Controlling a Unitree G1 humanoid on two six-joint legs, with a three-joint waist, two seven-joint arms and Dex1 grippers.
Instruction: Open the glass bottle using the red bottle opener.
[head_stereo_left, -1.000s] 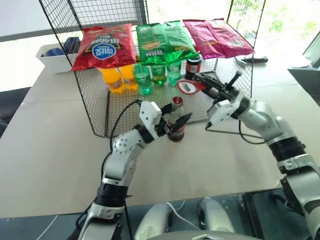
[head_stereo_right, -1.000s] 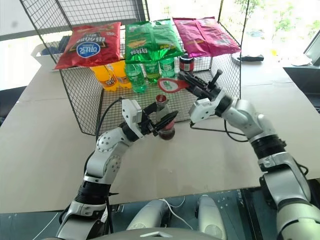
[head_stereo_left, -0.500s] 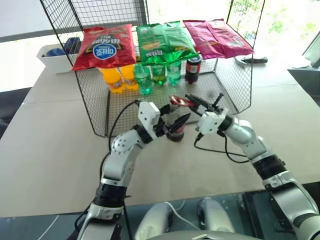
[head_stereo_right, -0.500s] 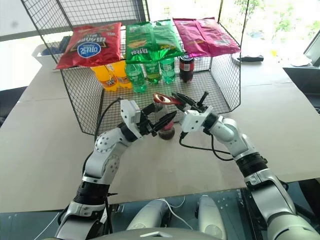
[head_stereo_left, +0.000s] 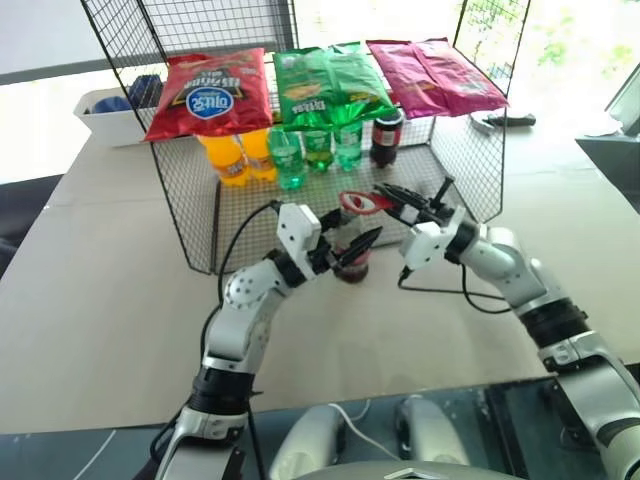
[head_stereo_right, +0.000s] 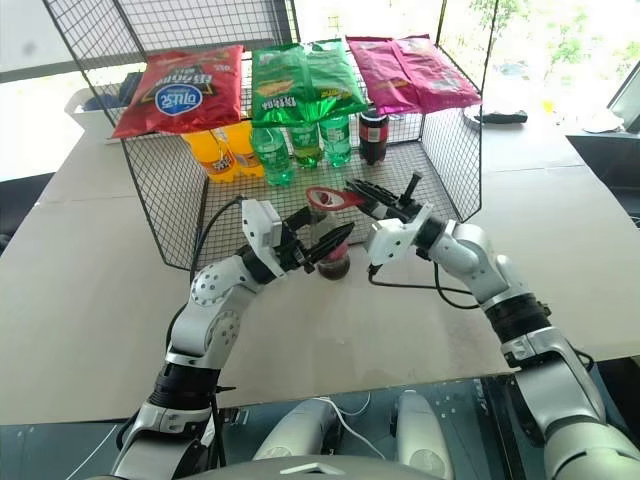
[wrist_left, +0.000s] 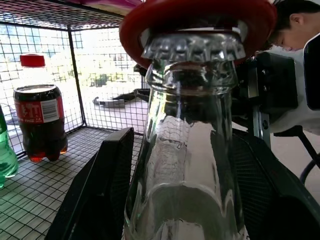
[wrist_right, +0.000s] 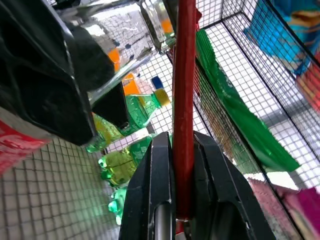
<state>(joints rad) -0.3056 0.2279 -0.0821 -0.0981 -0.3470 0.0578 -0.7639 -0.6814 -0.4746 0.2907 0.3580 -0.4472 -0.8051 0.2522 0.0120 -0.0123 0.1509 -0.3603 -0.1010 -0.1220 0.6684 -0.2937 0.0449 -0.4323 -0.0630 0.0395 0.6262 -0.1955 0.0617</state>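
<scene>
The glass bottle (head_stereo_left: 352, 268) stands on the table just in front of the wire cage, with dark drink low inside. My left gripper (head_stereo_left: 347, 248) is shut on its body, one black finger (wrist_left: 107, 190) on each side. My right gripper (head_stereo_left: 397, 201) comes in from the right, shut on the handle of the red bottle opener (head_stereo_left: 358, 203). The opener's ring (wrist_left: 195, 17) sits over the bottle's crown cap (wrist_left: 192, 47). In the right wrist view the opener (wrist_right: 184, 75) runs edge-on between the two fingers.
A wire cage (head_stereo_left: 190, 215) stands behind the bottle, with red, green and magenta crisp bags on top. Orange and green bottles and a dark cola bottle (head_stereo_left: 386, 137) stand inside. A white bin (head_stereo_left: 105, 115) sits at the back left. A person (wrist_left: 295, 27) shows past my right gripper.
My right arm swung down and left from beside the cage, bringing the opener's ring onto the bottle's top. The left gripper and the bottle have stayed where they were.
</scene>
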